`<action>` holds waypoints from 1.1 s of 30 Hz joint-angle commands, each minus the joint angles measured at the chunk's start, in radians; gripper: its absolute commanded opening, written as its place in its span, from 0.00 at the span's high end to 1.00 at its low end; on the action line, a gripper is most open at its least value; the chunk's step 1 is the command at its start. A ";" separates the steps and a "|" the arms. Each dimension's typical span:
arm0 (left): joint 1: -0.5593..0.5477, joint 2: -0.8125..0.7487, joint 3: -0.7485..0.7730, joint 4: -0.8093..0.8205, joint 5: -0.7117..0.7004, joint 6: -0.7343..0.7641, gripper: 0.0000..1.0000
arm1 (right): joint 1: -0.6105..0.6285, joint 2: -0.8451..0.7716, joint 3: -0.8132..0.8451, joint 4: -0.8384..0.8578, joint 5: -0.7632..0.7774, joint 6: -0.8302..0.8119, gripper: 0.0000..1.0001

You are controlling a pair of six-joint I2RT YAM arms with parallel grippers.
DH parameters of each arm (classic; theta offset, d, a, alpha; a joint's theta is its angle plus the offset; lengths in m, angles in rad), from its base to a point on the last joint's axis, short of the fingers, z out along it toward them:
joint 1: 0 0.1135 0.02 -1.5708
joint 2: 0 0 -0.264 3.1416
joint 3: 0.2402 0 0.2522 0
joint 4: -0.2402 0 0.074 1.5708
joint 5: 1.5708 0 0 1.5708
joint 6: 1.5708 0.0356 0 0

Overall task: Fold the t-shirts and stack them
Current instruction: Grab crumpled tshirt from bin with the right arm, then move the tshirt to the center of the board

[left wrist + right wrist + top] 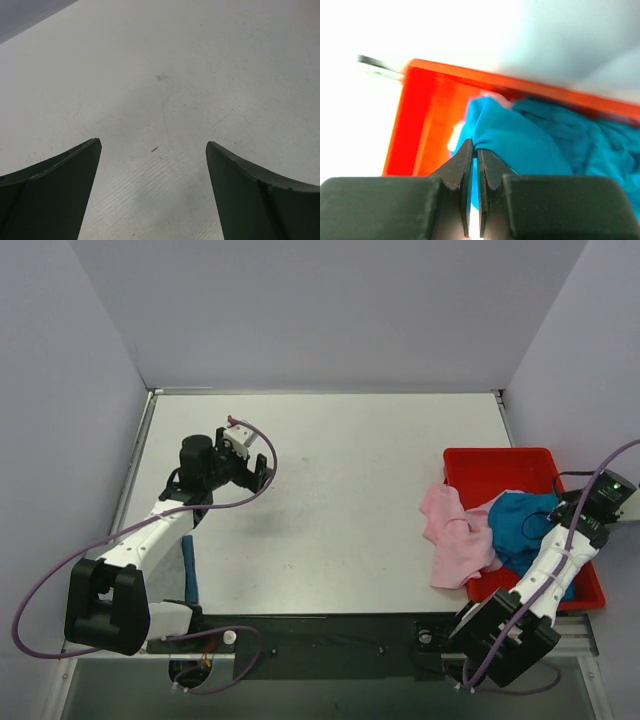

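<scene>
Table [330, 500]: carrying the red tray at its right side.
Red tray [495, 462]: holding bunched tees.
Teal t-shirt [520, 140]: lying crumpled in the tray.
Pink t-shirt [455, 540]: spilling over the tray's left wall onto the table.
Right gripper [474, 147]: pinching a teal t-shirt fold, jaws nearly touching.
Left gripper [152, 142]: hovering over the table, jaws spread wide, gripping nothing.

L arm [150, 530]: reaches fwd, wrist bent down.
L gripper [154, 145]: jaws wide apart.
R arm [545, 575]: reaches fwd-right.
R gripper [475, 150]: jaws pinched on teal tee [520, 140].
</scene>
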 commanded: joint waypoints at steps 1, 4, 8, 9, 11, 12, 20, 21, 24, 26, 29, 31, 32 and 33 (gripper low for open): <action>-0.001 -0.022 0.027 0.073 0.038 0.005 0.03 | 0.098 -0.130 0.175 -0.005 0.063 -0.139 1.00; -0.001 -0.022 0.023 0.093 0.041 0.002 0.03 | 0.199 -0.170 0.276 -0.008 0.059 -0.193 1.00; -0.003 -0.028 0.021 0.131 0.031 -0.015 0.03 | 0.405 -0.152 0.514 0.007 0.066 -0.308 1.00; -0.001 -0.031 0.021 0.138 0.025 -0.019 0.03 | 0.474 -0.141 0.605 0.010 0.065 -0.352 1.00; -0.003 -0.037 0.021 0.156 0.012 -0.021 0.03 | 0.586 -0.089 0.794 0.021 0.044 -0.409 1.00; -0.001 -0.040 0.023 0.167 -0.004 -0.019 0.03 | 0.624 -0.034 0.851 0.026 -0.013 -0.423 1.00; 0.079 -0.094 0.070 0.333 -0.133 -0.061 0.03 | 1.113 0.455 1.777 0.090 -0.447 -0.426 1.00; 0.105 -0.100 0.078 0.331 -0.138 -0.076 0.03 | 1.193 0.474 1.789 0.198 -0.561 -0.416 1.00; 0.163 -0.138 0.090 0.305 -0.176 -0.108 0.03 | 1.350 0.489 1.700 0.320 -0.716 -0.415 1.00; 0.197 -0.169 0.074 0.293 -0.196 -0.101 0.03 | 1.443 0.486 1.657 0.319 -0.772 -0.438 1.00; 0.221 -0.201 0.044 0.279 -0.232 -0.081 0.03 | 1.433 0.482 1.565 0.325 -0.773 -0.389 1.00; 0.256 -0.215 0.026 0.280 -0.258 -0.082 0.03 | 1.403 0.488 1.479 0.326 -0.745 -0.371 1.00; 0.260 -0.221 0.015 0.282 -0.270 -0.084 0.03 | 1.372 0.495 1.443 0.325 -0.751 -0.336 1.00; 0.263 -0.224 0.014 0.283 -0.279 -0.078 0.03 | 1.347 0.514 1.421 0.325 -0.763 -0.311 1.00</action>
